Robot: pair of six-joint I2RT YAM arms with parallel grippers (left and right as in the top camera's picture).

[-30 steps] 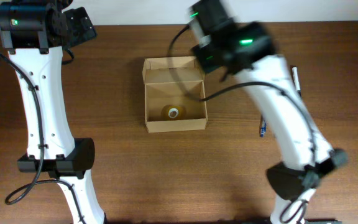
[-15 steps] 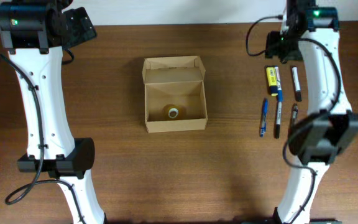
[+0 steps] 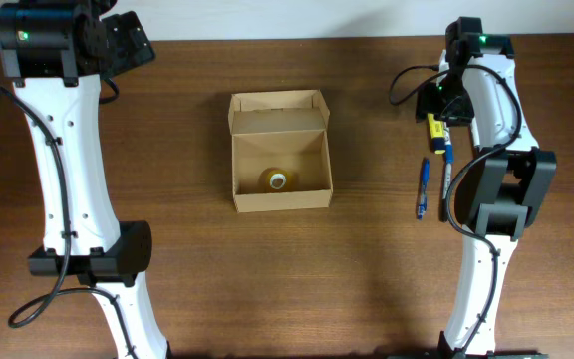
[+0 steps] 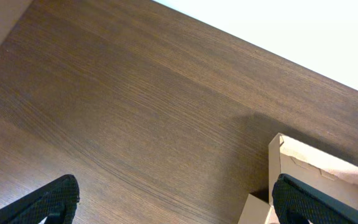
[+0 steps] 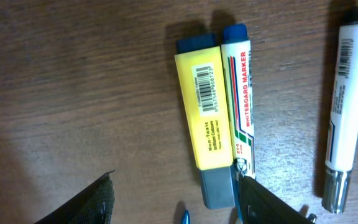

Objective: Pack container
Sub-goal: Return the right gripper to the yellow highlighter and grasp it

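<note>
The tan cardboard container [image 3: 280,165] stands open mid-table with its flap lid up at the back; a small roll of tape [image 3: 278,180] lies inside. Its corner shows in the left wrist view [image 4: 303,168]. My left gripper [image 4: 173,199] is open and empty above bare table, left of the box. My right gripper [image 5: 176,199] is open just above the pens, its fingers either side of the yellow highlighter [image 5: 207,124]. A blue whiteboard marker [image 5: 238,93] lies against the highlighter, and a black-capped marker [image 5: 344,99] lies further right.
In the overhead view the highlighter [image 3: 432,124] and a blue pen [image 3: 423,187] lie at the right beside the right arm. The table's far edge meets a white wall.
My right arm has swung from over the box to the far right and come down over the pens. The left arm has not moved.
</note>
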